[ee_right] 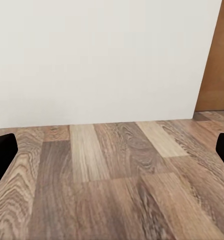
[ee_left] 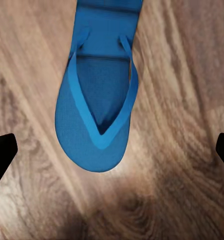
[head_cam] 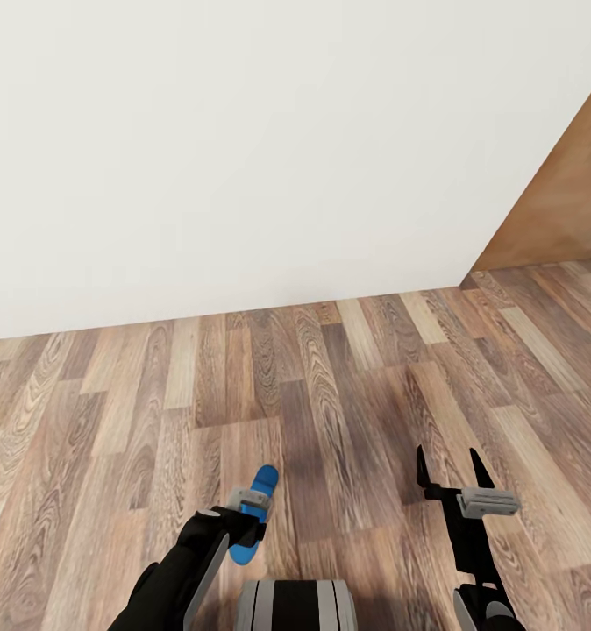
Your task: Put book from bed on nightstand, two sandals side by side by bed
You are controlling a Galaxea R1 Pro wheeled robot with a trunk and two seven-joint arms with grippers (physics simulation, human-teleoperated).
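Left claw [head_cam: 245, 517]: spread wide above the blue sandal [ee_left: 98, 107] at lower centre, apparently lined up to grasp.
Right claw [head_cam: 454, 469]: wide, empty, idle.

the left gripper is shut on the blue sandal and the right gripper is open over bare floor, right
Not quite. The left gripper is open, not shut on the blue sandal: the left wrist view shows both fingertips spread wide, with the sandal lying on the floor between them. The right gripper is open over bare floor.

Looks like a room in a home: bare white wall [head_cam: 243, 149], wood-plank floor [head_cam: 348, 386], a brown wooden panel [head_cam: 567, 202], a blue flip-flop [ee_left: 99, 110] lying about.
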